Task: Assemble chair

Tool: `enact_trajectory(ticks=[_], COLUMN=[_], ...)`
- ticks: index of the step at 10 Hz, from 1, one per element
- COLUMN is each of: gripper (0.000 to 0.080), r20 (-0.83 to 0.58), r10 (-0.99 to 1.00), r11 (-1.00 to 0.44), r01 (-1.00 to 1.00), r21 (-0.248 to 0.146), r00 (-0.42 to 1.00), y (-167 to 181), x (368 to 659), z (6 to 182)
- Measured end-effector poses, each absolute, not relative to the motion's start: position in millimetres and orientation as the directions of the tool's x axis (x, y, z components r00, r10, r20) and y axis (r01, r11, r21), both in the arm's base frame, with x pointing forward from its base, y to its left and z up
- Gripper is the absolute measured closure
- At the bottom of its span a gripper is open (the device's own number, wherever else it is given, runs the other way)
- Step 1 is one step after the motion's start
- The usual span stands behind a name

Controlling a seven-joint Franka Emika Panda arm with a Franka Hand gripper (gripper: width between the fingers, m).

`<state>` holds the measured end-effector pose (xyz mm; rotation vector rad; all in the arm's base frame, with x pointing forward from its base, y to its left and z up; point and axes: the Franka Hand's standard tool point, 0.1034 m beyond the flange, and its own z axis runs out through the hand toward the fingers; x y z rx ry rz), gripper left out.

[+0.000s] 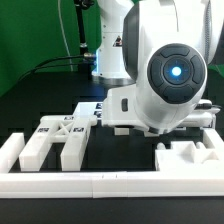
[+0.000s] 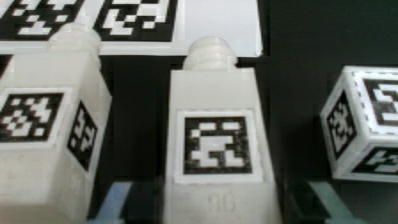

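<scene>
A white square chair leg (image 2: 217, 120) with a black-and-white tag lies between the fingers of my gripper (image 2: 224, 204). The jaws stand on either side of it, closed against it, so the gripper is holding it. A second leg (image 2: 50, 110) lies beside it, and a tagged cube (image 2: 365, 122) is on the other side. In the exterior view the arm's round wrist (image 1: 170, 75) hides the gripper. The X-braced panel (image 1: 60, 128) and two white pieces (image 1: 30, 150) (image 1: 72, 152) lie at the exterior view's left.
The marker board (image 2: 107, 20) lies just beyond the legs' tips. Long white border rails (image 1: 110, 186) run along the front. More white pieces (image 1: 190, 156) sit at the exterior view's right.
</scene>
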<state>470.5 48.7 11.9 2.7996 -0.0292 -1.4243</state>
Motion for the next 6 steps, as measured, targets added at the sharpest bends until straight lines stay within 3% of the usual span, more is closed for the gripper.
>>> enact_trajectory(ticks=[4, 6], gripper=[0.0515, 0.0515], r20=[-0.810, -0.782], r10=[-0.009, 0.020], r11=[-1.000, -1.000], r01=[-0.009, 0.004], r21=[0.005, -0.022], r00=[0.586, 0.623], y=[49, 52], x=[473, 507], z=[16.1, 62.8])
